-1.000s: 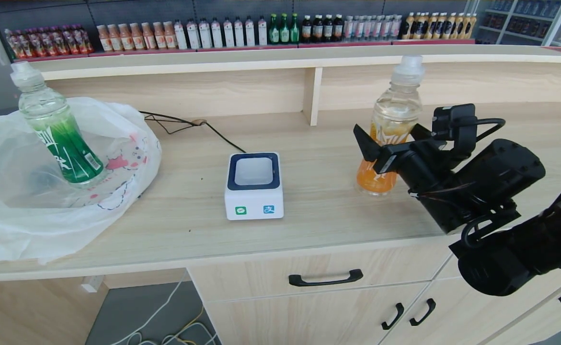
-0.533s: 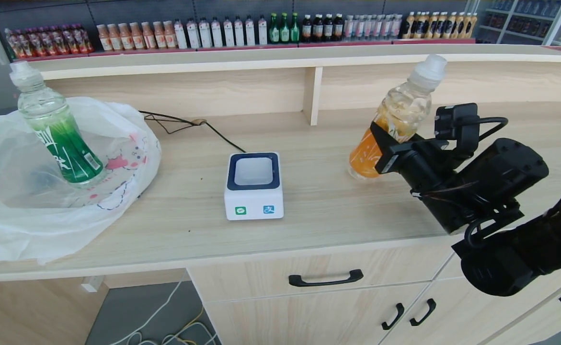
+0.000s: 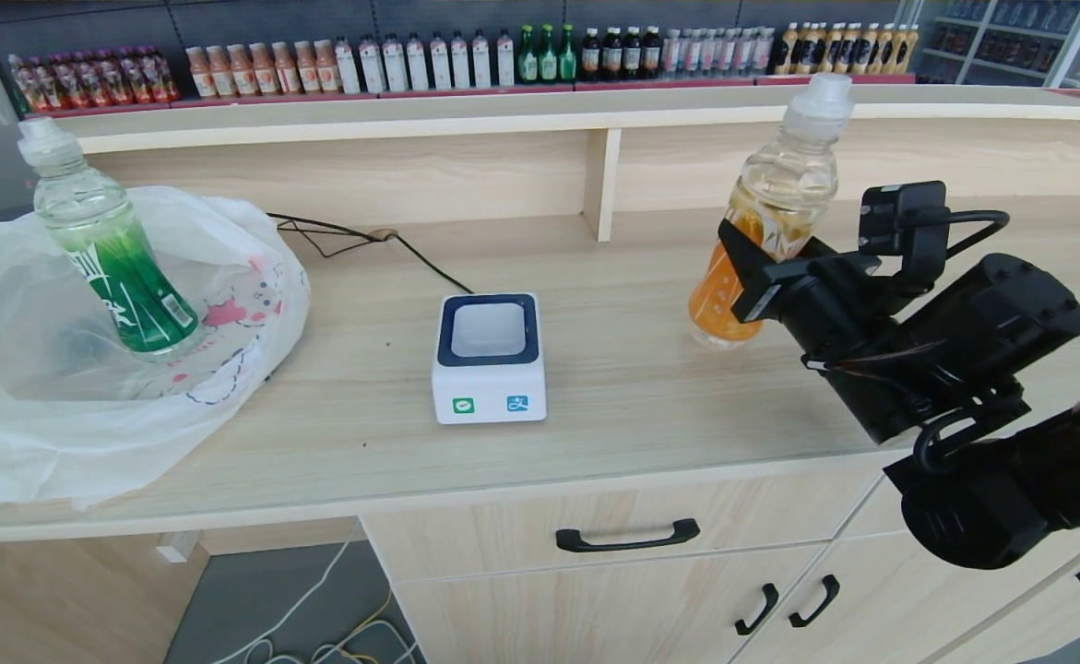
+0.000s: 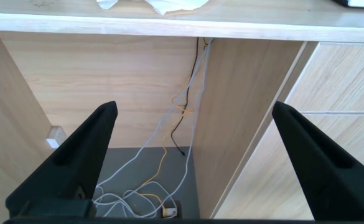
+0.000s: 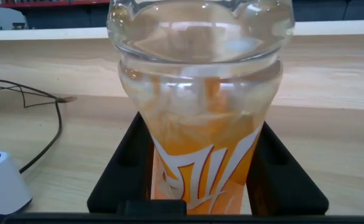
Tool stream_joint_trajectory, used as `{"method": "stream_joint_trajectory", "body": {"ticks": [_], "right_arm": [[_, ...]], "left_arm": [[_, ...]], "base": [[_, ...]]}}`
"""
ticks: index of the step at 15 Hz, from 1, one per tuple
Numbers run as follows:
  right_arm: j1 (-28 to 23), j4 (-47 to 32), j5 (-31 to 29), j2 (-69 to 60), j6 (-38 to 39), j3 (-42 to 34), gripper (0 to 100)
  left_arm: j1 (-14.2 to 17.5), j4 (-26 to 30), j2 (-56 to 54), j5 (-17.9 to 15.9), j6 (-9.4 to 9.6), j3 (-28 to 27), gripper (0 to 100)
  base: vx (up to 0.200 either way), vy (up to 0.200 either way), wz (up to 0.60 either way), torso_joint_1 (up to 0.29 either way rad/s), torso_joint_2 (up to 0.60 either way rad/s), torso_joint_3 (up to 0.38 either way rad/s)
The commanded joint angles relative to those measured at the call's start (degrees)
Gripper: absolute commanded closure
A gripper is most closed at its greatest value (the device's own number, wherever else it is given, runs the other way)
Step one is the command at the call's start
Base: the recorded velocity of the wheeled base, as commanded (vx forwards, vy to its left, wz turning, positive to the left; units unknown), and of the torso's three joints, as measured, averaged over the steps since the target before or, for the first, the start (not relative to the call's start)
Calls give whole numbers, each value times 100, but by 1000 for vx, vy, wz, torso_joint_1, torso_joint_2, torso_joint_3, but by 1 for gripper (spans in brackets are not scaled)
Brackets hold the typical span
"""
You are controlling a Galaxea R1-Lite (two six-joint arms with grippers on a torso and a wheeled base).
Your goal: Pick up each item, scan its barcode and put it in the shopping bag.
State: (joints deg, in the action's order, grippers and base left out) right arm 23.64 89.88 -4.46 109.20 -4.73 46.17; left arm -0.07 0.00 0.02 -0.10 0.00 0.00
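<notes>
R gripper [image 3: 752, 254] black fingers [image 3: 741, 261] clamp clear plastic orange-label bottle [image 3: 784, 184]; L gripper [image 4: 191, 162] fingers wide apart, empty

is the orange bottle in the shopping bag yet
No, the orange bottle is gripped by the right end effector at the counter's right side, well apart from the shopping bag.

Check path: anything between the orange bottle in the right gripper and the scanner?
Nothing visible. The orange bottle, held by the right gripper, has only bare countertop between it and the scanner. The cable runs behind the scanner, off that line.
</notes>
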Motion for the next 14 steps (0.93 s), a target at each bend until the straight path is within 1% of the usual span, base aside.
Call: {"method": "stream_joint_trajectory", "body": {"ticks": [1, 8, 11, 12, 14], "right_arm": [[1, 12, -2, -75, -10, 6, 100], [18, 12, 42, -435, 7, -29, 100], [132, 12, 42, -787, -2, -442, 100], [273, 12, 42, -1033, -10, -864, 100], [616, 12, 42, -1375, -19, -1365, 100]], "left_arm": [[-1, 0, -2, 1, 0, 0, 0], [-1, 0, -2, 1, 0, 0, 0], [-1, 0, -2, 1, 0, 0, 0], [-1, 0, -2, 1, 0, 0, 0], [-1, 0, -2, 10, 0, 0, 0]], "base": [[0, 0, 0, 0, 0, 0], [0, 0, 0, 0, 0, 0], [0, 0, 0, 0, 0, 0], [0, 0, 0, 0, 0, 0], [0, 0, 0, 0, 0, 0]]}}
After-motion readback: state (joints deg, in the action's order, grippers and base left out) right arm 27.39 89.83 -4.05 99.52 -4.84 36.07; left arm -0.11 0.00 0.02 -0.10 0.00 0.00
